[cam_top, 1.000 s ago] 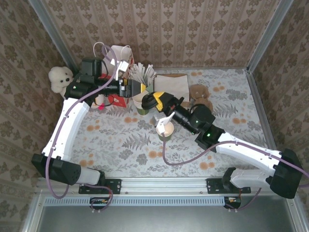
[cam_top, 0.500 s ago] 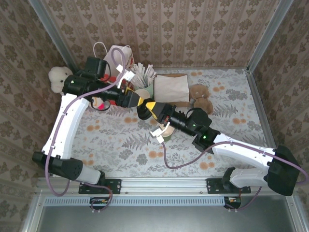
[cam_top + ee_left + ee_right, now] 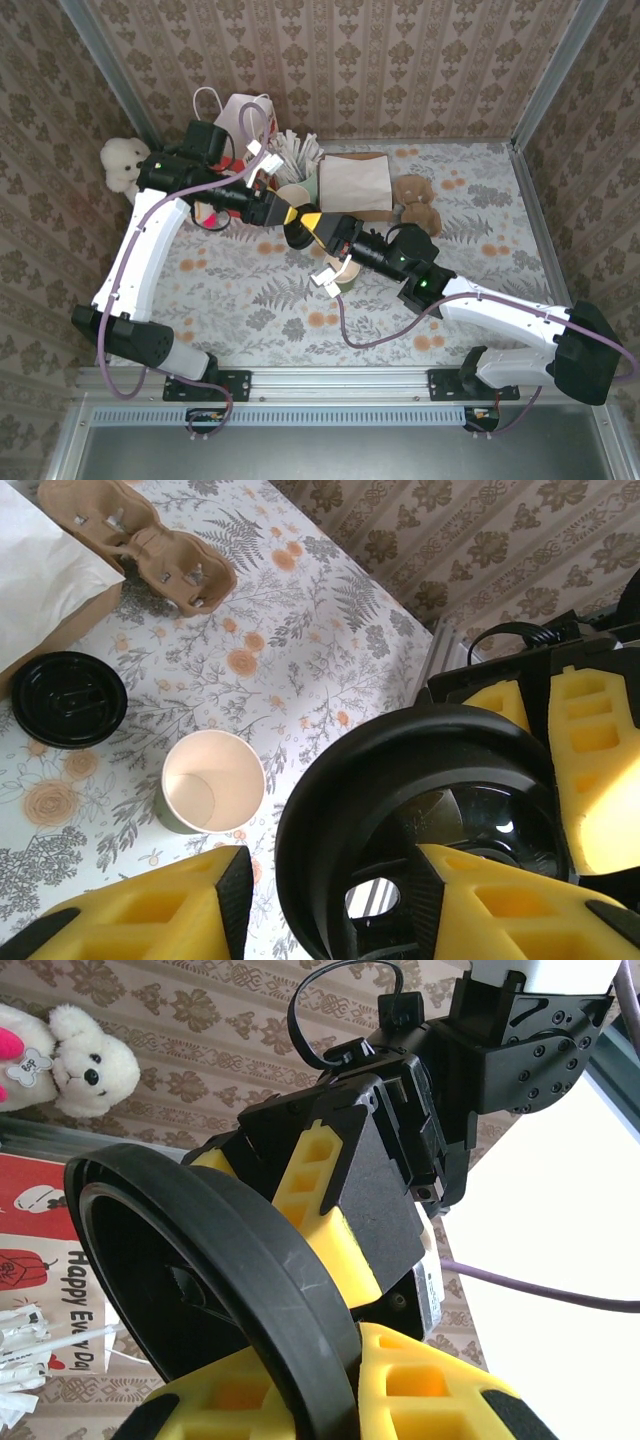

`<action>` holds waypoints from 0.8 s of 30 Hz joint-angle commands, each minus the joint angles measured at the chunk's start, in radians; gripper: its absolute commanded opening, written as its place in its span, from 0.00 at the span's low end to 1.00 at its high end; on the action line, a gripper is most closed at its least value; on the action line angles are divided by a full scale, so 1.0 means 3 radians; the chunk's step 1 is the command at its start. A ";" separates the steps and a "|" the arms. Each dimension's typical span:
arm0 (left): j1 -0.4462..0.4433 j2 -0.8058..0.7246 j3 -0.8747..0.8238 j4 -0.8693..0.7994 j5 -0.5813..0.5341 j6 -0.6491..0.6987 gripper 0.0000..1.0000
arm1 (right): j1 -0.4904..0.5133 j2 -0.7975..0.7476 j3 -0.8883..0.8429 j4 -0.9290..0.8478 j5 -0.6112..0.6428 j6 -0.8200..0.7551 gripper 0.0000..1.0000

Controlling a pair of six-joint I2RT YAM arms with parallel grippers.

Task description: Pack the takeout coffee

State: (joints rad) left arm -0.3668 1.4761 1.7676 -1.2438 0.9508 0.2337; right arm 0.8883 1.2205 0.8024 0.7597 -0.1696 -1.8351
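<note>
The takeout coffee (image 3: 213, 780) stands unlidded on the table (image 3: 330, 650); my right gripper (image 3: 340, 1380) pinches a black lid (image 3: 400, 800); my left gripper (image 3: 330, 880) straddles it, whether gripping I cannot tell; lidding and packing remain, I judge.

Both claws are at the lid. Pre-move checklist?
1. Right claw shut on black lid: ok.
2. Left claw fingers either side of black lid: ok.
3. Left claw gripping black lid firmly: cannot tell.
4. Open cup upright on table: ok.
5. Open cup capped: not ok, nothing on top.
6. Spare lid flat on table, apart from open cup: ok.
</note>
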 commanded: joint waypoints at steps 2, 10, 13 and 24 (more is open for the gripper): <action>0.0018 -0.0121 -0.0120 0.0019 0.0281 0.0138 0.47 | 0.0013 -0.0003 0.0076 0.0164 -0.0065 -0.0070 0.07; 0.0034 -0.0218 -0.0257 0.0077 0.0317 0.0202 0.46 | 0.0014 0.0022 0.0125 0.0183 -0.0083 -0.0075 0.07; 0.0041 -0.0204 -0.0249 0.0080 0.0314 0.0216 0.38 | 0.0011 0.0020 0.0137 0.0187 -0.0088 -0.0078 0.07; 0.0041 -0.0145 -0.0257 0.0076 0.0426 0.0285 0.25 | 0.0076 0.0156 0.0166 0.0377 -0.0137 -0.0092 0.07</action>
State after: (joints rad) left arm -0.3504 1.4353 1.6989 -1.2186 1.0157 0.2890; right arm 0.8970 1.2385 0.8059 0.8070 -0.1745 -1.8545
